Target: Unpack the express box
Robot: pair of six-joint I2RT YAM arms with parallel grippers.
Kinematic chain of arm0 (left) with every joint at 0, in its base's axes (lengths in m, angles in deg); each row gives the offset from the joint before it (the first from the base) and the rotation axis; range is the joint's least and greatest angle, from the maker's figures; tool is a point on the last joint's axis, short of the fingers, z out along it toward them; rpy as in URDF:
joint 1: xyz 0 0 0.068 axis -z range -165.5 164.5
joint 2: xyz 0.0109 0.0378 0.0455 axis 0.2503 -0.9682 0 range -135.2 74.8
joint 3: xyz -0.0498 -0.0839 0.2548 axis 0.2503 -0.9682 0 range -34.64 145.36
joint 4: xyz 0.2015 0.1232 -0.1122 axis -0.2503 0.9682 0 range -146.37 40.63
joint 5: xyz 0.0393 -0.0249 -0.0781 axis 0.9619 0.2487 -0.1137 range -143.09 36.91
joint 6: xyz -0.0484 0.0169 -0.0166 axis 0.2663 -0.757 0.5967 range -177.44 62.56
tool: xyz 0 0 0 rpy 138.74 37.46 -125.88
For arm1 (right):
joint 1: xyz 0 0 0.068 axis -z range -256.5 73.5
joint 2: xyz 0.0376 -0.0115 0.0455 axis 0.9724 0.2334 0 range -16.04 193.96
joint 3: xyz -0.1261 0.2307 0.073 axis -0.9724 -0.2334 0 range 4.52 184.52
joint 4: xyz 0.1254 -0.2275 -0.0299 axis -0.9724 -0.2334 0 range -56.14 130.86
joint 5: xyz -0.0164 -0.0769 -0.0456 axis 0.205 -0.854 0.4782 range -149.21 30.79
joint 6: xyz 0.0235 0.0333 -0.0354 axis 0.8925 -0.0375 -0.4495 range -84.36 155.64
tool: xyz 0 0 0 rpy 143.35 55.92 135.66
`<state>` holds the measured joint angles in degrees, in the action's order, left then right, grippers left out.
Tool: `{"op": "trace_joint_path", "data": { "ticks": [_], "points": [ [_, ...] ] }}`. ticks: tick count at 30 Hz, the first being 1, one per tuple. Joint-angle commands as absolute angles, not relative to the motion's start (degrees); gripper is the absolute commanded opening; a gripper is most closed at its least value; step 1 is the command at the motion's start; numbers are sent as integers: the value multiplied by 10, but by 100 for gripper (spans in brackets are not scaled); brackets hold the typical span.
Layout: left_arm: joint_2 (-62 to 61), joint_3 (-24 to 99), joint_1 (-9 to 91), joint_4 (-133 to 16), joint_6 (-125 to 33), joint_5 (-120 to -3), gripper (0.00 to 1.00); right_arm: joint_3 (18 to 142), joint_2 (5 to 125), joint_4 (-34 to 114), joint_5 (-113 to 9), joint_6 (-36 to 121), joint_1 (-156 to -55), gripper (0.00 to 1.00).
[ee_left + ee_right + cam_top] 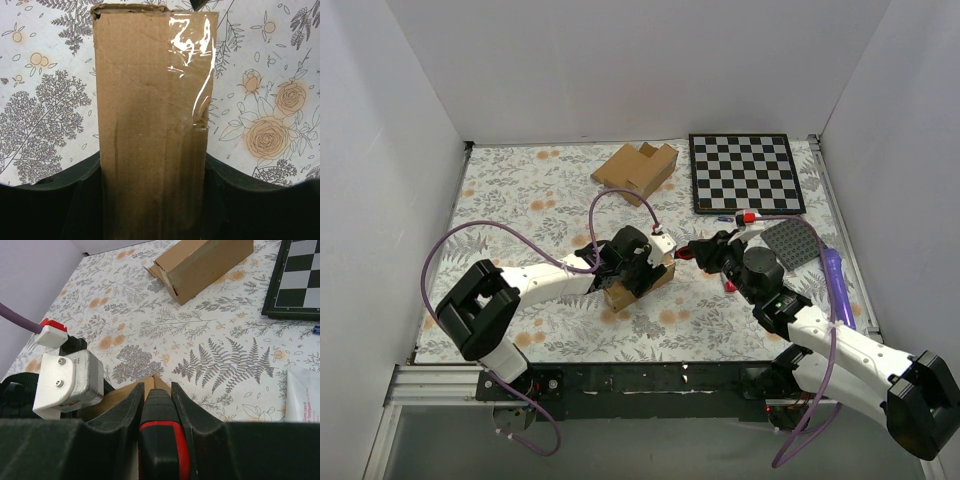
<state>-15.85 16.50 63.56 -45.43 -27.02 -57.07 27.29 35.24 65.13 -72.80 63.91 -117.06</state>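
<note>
The express box (623, 296) is a small brown carton with shiny tape on its seam, lying at the middle of the table. My left gripper (638, 264) is closing on it; in the left wrist view the box (150, 110) runs up between the two black fingers (75, 205). My right gripper (705, 250) is shut on a black-and-red cutter (161, 435). The cutter's tip points at the box's far right end and is right at it; I cannot tell whether it touches.
A larger notched cardboard box (636, 167) lies at the back, also in the right wrist view (200, 265). A chessboard (745, 172) sits back right. A grey studded plate (790, 243), a purple pen-like thing (835, 280) and a white tube (302, 395) lie right.
</note>
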Motion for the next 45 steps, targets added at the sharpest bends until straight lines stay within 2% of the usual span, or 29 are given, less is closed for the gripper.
{"op": "trace_joint_path", "data": {
  "ticks": [1, 31, 45],
  "points": [
    [-165, 149, 643, -391, -277, -589, 51, 291, 361, 709, -742, 637, -1171, 1],
    [-167, 144, 642, -398, -278, -584, 47, 288, 424, 757, -726, 638, -1172, 1],
    [-198, 163, 642, -387, -249, -573, 41, 308, 384, 635, -661, 633, -1171, 1]
  ]
}}
